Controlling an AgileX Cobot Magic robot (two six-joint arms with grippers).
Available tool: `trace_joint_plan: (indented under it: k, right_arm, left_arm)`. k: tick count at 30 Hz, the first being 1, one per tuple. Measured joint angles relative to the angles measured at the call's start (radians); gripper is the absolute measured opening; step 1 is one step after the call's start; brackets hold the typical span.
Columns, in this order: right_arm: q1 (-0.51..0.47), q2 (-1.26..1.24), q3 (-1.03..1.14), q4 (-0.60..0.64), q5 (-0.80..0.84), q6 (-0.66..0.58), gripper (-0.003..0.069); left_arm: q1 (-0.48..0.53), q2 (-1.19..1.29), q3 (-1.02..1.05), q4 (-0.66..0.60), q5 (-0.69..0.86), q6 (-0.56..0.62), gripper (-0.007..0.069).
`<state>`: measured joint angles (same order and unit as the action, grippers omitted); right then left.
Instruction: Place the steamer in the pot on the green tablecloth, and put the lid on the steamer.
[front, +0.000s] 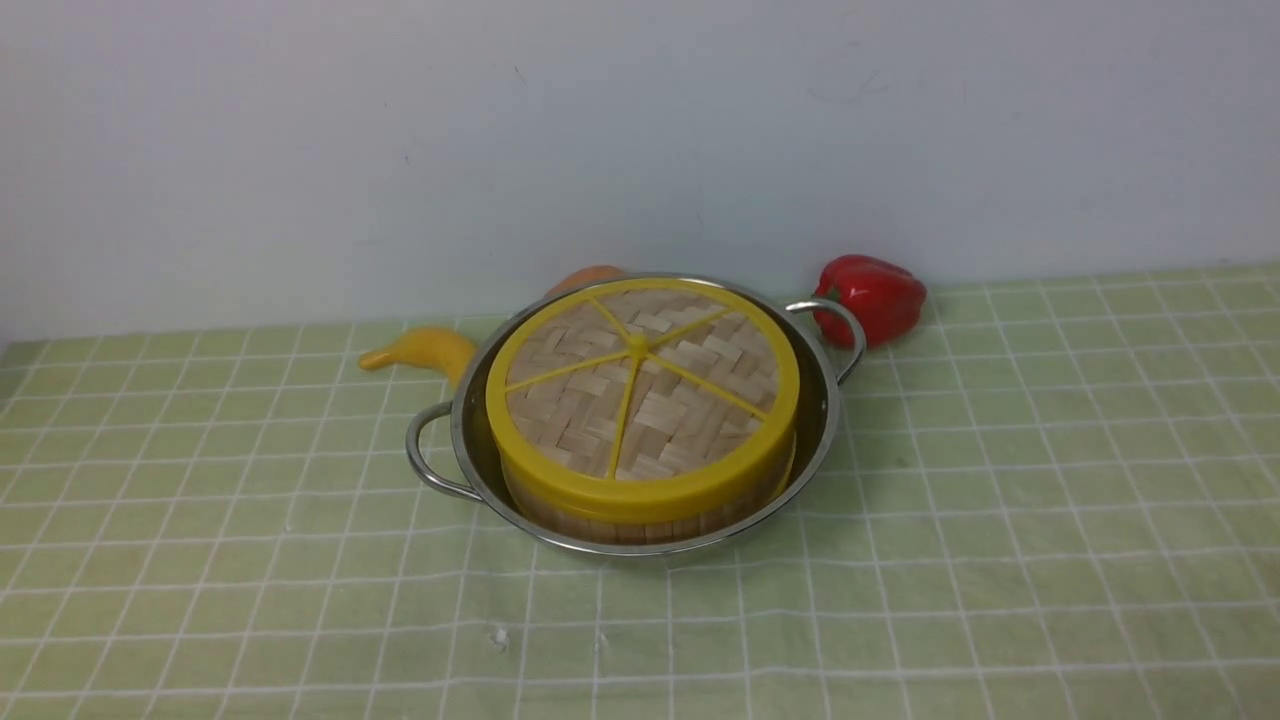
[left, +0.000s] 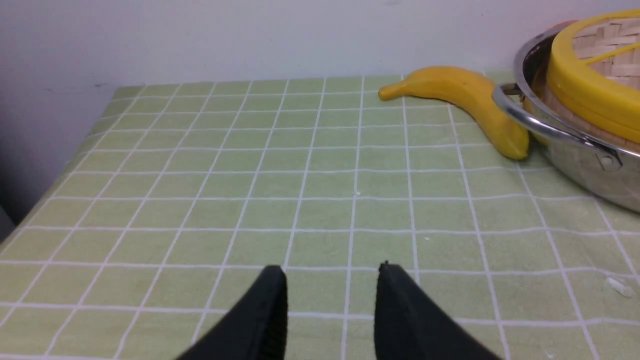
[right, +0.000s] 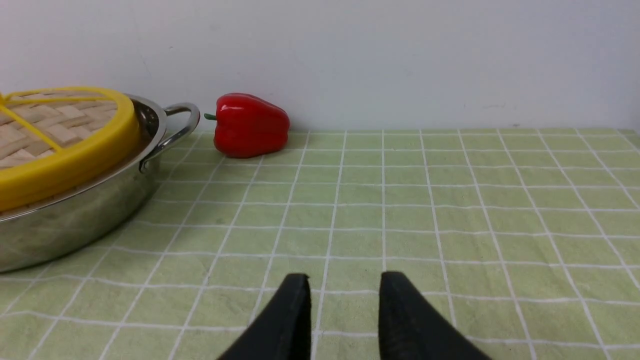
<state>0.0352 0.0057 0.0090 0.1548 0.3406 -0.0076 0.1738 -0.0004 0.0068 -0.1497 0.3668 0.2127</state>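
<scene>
The shiny steel pot (front: 828, 425) stands on the green tablecloth (front: 1000, 520) near the back wall. Inside it sits the bamboo steamer (front: 640, 527), of which only the lower wall shows. The woven lid (front: 640, 390) with yellow rim and spokes lies flat on top and hides the steamer's inside. Neither gripper appears in the front view. My left gripper (left: 332, 270) hovers over bare cloth, open and empty, with the pot (left: 575, 165) and lid (left: 585, 90) off to one side. My right gripper (right: 345, 277) is open and empty too, away from the pot (right: 75, 220) and lid (right: 65, 160).
A yellow banana (front: 420, 352) lies by the pot's left handle, and it shows in the left wrist view as the banana (left: 465, 95). A red pepper (front: 872, 297) rests by the right handle. Something orange (front: 590, 277) peeks out behind the pot. A grey wall stands close behind.
</scene>
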Motion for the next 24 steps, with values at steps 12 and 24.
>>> trace_joint_plan:
  k: [12,24]
  right_arm:
    - [0.0,0.0,0.0,0.0,0.0,0.0,0.024]
    - [0.0,0.0,0.0,0.0,0.0,0.0,0.024]
  left_arm:
    - [0.0,0.0,0.0,0.0,0.0,-0.001,0.0243]
    - [0.0,0.0,0.0,0.0,0.0,-0.001,0.0243]
